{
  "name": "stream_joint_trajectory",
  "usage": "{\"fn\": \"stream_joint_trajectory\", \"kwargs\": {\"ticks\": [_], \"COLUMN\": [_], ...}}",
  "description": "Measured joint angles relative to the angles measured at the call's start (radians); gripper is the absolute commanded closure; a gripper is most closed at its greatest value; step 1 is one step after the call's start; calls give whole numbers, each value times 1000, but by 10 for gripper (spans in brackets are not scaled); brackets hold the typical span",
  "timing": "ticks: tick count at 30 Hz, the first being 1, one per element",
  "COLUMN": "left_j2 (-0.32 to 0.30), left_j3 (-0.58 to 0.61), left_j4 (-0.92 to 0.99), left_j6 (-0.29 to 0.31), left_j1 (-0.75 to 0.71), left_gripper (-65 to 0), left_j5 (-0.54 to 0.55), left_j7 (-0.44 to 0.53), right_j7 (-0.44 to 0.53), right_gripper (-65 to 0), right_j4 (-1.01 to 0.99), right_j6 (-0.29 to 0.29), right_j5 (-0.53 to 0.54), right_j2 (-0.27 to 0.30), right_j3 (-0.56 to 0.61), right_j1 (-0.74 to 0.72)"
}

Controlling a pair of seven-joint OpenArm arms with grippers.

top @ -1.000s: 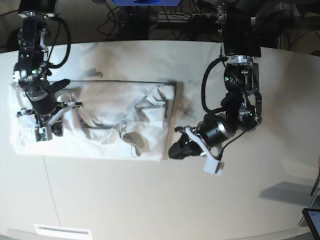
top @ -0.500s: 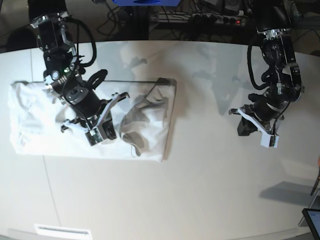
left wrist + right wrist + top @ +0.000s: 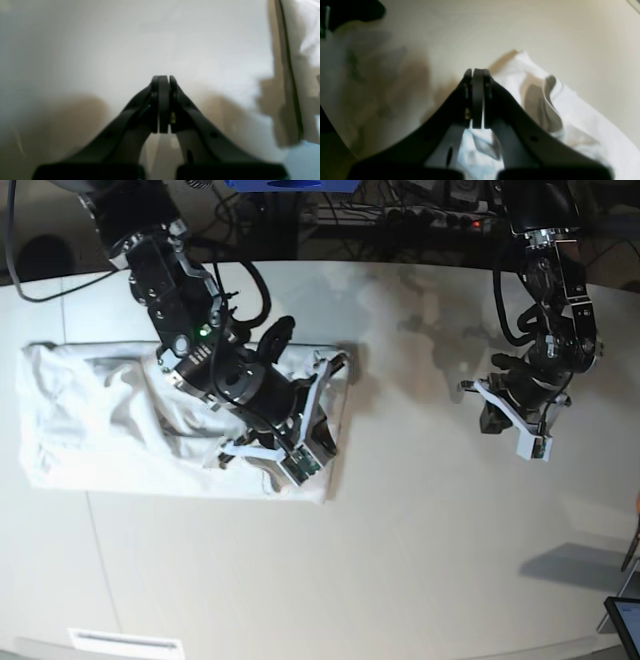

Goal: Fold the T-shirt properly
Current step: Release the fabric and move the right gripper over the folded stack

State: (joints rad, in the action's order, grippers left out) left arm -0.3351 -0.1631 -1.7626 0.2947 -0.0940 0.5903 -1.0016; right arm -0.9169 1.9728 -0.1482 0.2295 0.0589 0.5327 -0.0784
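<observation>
My right hand (image 3: 478, 100) is closed, empty, its arm hiding the T-shirt (image 3: 90, 420) middle. Left hand (image 3: 162, 103) closed over bare surface (image 3: 400, 560); shirt edge blurred at 3 o'clock.

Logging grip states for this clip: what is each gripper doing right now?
Left gripper: closed, empty, over bare tabletop.
Right gripper: closed, nothing visibly pinched, above the T-shirt.
</observation>
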Motion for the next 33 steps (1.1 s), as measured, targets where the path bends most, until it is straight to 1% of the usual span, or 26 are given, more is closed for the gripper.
{"fn": "stream_joint_trajectory", "kwargs": {"ticks": [4,7,8,9,10,11,12,14,15,16,17,18,20,21,22,24,26,29,31,32,33], "left_j2": [2,5,4,-1,-3,-6,-6,-7,-5,-3,2,3,1,-1,-3,-3,-4,-6,-3,0,-1], "left_j3": [-1,0,0,0,0,-1,-1,-2,-2,-1,-1,-1,-3,-3,-2,-2,-2,-2,-2,-2,-2], "left_j4": [0,0,0,0,0,0,0,0,0,0,0,2,5,5,5,5,5,5,5,5,5], "left_j6": [0,0,0,0,1,1,0,0,2,5,8,8,7,8,9,8,8,8,8,16,36], "left_j1": [-1,-6,-10,-15,-21,-24,-29,-40,-46,-53,-58,-61,-61,-59,-56,-56,-58,-58,-58,-56,-57], "left_gripper": [0,0,0,0,0,0,0,0,0,0,0,0,0,0,0,0,0,0,0,0,0], "left_j5": [-3,-3,-4,-4,-3,-3,-15,-67,-98,-142,-192,-227,-253,-253,-251,-250,-251,-251,-250,-250,-251], "left_j7": [0,0,2,1,1,1,1,5,6,7,5,-1,0,1,5,8,7,7,8,7,7], "right_j7": [-6,-63,-79,-84,-82,-71,-62,-60,-59,-58,-58,-58,-58,-52,-38,-46,-61,-46,-45,-42,-43], "right_gripper": [0,0,0,0,0,-3,-19,-65,-91,-119,-147,-181,-235,-257,-280,-319,-344,-344,-344,-345,-347], "right_j4": [-75,-135,-145,-150,-150,-149,-147,-145,-145,-145,-145,-144,-131,-126,-122,-122,-122,-122,-124,-130,-140], "right_j6": [3,16,58,123,176,254,321,468,528,602,651,725,842,854,853,853,841,842,856,855,849], "right_j5": [-5,-12,-3,2,-2,-2,-22,-11,2,8,6,11,8,3,-11,5,22,10,-5,-4,2], "right_j2": [-46,-90,-105,-121,-130,-134,-129,-120,-120,-121,-125,-127,-127,-124,-118,-119,-123,-91,-72,-64,-64], "right_j3": [0,0,2,3,3,18,49,138,180,220,258,293,349,378,413,468,483,483,475,476,476], "right_j1": [-31,-39,-44,-50,-55,-60,-65,-72,-73,-76,-77,-79,-78,-77,-79,-79,-72,-76,-76,-76,-76]}}
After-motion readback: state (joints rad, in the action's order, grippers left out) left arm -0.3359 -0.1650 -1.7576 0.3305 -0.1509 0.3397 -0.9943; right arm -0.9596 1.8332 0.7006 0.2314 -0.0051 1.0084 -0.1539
